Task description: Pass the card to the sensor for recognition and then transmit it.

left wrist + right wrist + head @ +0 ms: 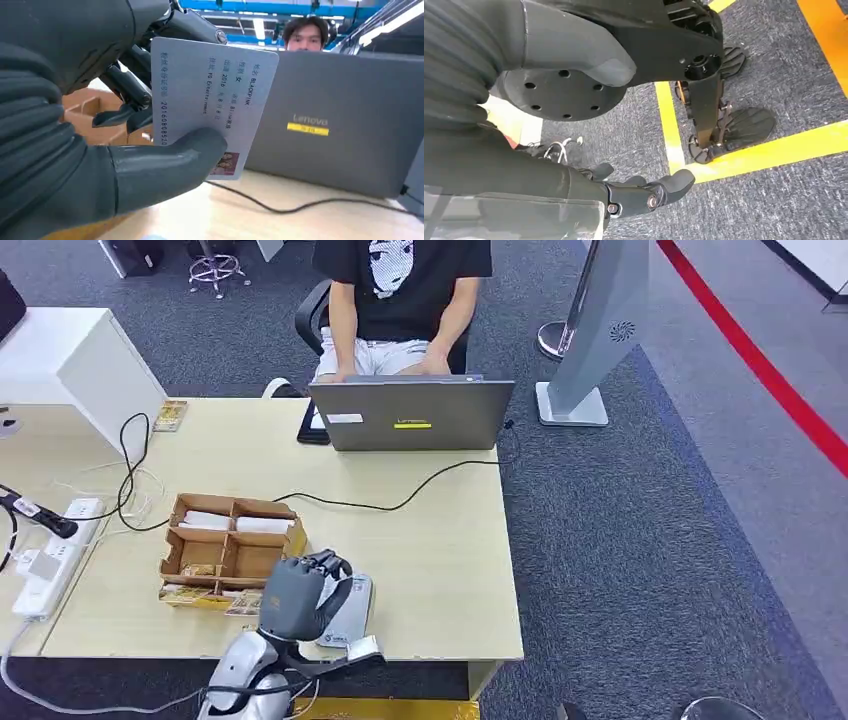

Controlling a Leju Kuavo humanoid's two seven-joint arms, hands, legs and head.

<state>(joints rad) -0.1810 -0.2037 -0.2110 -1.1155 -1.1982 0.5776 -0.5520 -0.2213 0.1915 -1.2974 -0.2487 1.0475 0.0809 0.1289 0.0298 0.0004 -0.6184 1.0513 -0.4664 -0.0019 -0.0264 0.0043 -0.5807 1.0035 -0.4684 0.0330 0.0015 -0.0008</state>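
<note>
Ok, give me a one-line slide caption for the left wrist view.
Left hand holds the printed card upright in front of the grey laptop on the table.

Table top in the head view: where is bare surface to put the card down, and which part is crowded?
Bare wood lies between the cardboard divider box and the table's right edge, below the black cable. Another bare strip lies between that box and the laptop. Crowded: the left edge, with power strips and cords, and the near edge, where the left robot hand holds the card.

Card smooth, glossy plastic; laptop lid matt grey; table pale wood; box brown cardboard.
</note>
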